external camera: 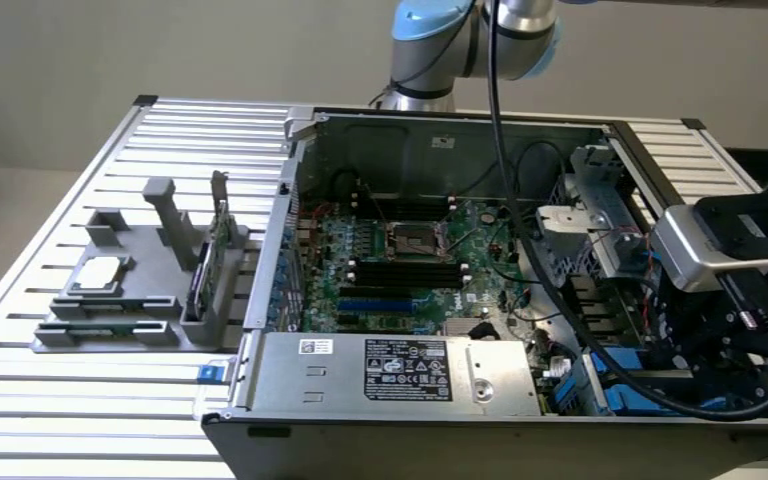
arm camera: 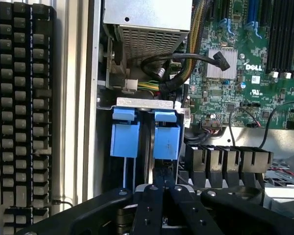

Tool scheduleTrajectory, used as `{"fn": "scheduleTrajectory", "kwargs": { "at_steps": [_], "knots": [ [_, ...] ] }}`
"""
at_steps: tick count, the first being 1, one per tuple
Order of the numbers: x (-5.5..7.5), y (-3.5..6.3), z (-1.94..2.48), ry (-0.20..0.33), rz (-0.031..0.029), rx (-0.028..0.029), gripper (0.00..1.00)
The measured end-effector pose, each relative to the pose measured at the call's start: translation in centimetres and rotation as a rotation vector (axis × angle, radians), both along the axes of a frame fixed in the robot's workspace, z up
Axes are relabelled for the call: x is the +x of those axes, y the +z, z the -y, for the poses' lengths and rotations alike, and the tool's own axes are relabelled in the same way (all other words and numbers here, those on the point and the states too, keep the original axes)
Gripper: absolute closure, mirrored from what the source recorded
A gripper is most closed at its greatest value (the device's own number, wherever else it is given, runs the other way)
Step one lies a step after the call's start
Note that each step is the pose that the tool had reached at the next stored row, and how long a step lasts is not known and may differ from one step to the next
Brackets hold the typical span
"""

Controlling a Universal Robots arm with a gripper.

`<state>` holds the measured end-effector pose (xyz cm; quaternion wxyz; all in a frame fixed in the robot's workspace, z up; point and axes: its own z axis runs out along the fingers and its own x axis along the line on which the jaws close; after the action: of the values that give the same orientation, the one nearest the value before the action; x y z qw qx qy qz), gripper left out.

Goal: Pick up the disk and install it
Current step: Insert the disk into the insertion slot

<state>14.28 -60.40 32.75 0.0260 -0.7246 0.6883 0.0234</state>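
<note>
The disk stands edge-on in the drive bay at the case's corner, with the ends of its bright blue rails side by side under a silver bracket. My gripper is shut, and its black fingertips meet right at the end of one blue rail. Whether they touch it I cannot tell. In the exterior view the arm's black head hangs over the same bay at the case's right side, with blue plastic showing below it.
The open computer case holds a motherboard and a power supply. Black cables cross near the bay. A grey fixture at the exterior view's left holds a chip and a green card. A keyboard lies beside the case.
</note>
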Motion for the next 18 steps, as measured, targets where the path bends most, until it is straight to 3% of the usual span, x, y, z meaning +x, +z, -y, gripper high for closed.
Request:
{"fn": "scheduleTrajectory", "kwargs": {
  "at_steps": [3, 12, 18],
  "knots": [
    [0.0, 0.34, 0.01, 0.000, -0.0004, 0.0013, 0.89],
    [0.0, 2.68, 0.00, 0.000, -0.0029, 0.0007, 0.89],
    [0.0, 2.75, 0.01, 0.000, -0.0029, 0.0008, 0.89]
  ]
}}
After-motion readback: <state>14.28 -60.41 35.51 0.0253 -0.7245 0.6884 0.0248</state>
